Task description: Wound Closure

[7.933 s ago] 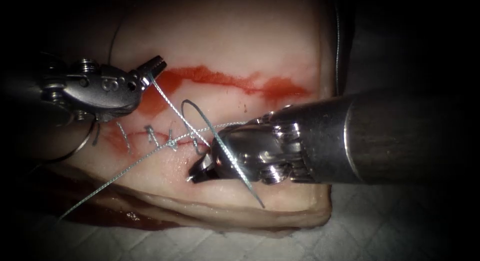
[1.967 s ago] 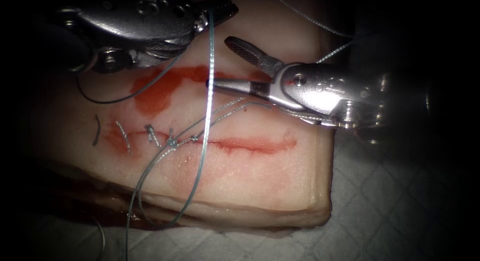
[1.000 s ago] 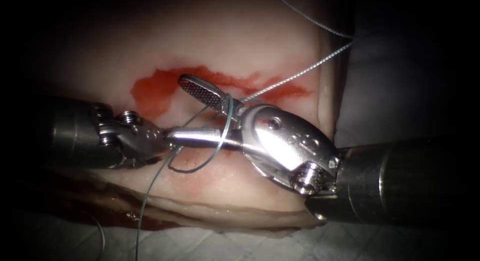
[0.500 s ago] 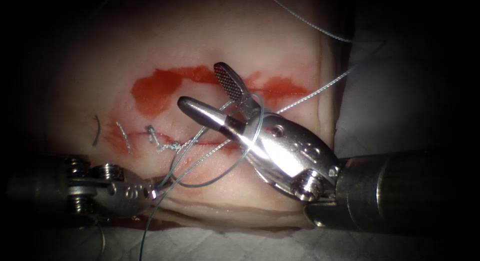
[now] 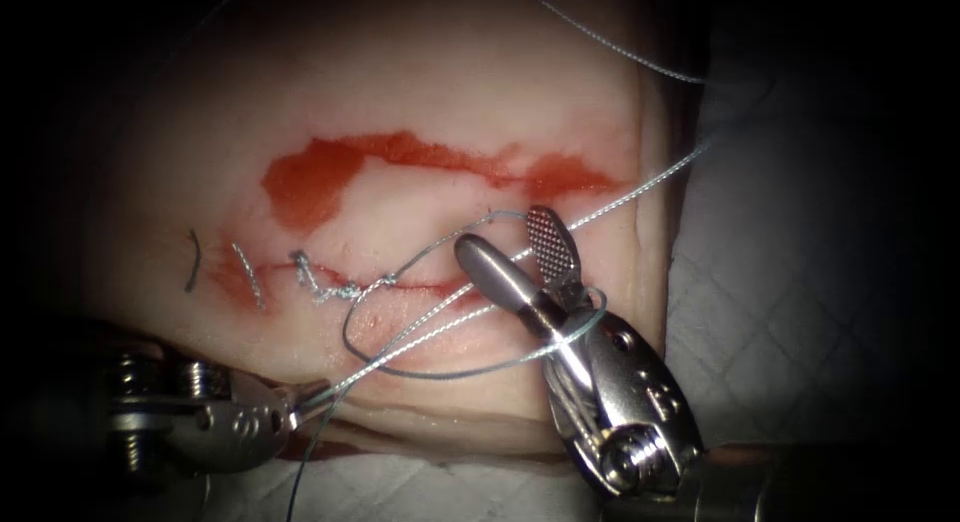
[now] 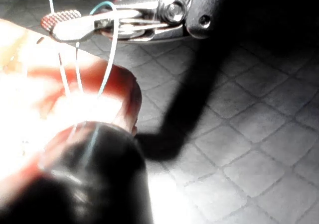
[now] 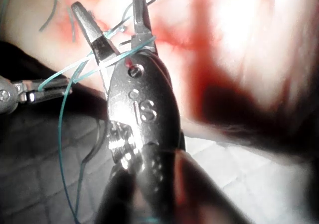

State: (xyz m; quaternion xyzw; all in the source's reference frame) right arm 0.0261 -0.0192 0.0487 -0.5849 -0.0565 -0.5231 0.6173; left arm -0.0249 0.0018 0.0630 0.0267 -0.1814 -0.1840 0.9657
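Left pincer [image 5: 305,397] low at the tissue's [image 5: 480,82] front edge, clamped on the thread [image 5: 420,332]. Right pincer [image 5: 515,247] angled up from below, jaws apart, thread looped round it, holding nothing.

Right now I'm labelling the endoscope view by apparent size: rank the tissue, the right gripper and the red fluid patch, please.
1. Tissue, largest.
2. Right gripper, jaws open, thread looped round it; nearer the camera, so it looks enlarged.
3. Red fluid patch.

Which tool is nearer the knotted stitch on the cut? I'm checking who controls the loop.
Right. The right tool, jaws open with thread looped around them, sits just right of the knot. The left tool, shut on thread, is below it at the tissue edge.
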